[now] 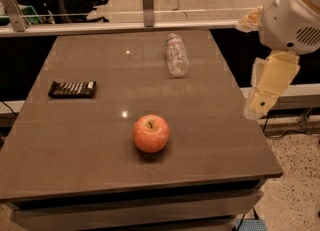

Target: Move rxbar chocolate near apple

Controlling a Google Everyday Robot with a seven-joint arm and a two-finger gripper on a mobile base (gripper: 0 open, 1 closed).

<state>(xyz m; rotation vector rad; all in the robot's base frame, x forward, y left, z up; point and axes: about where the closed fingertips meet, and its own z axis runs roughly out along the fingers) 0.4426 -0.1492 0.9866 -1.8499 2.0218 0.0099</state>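
Observation:
The rxbar chocolate [72,89] is a flat dark bar with white lettering, lying at the table's left side. The red-orange apple [151,133] stands in the front middle of the table, well to the right of and nearer than the bar. My gripper [260,102] is the cream-coloured end of the arm. It hangs down off the table's right edge, far from the bar and to the right of the apple, and holds nothing that I can see.
A clear crinkled plastic bottle [177,55] lies at the back right of the brown table [210,125]. A railing with glass [147,5] runs behind the table. The table's right edge lies just left of the arm.

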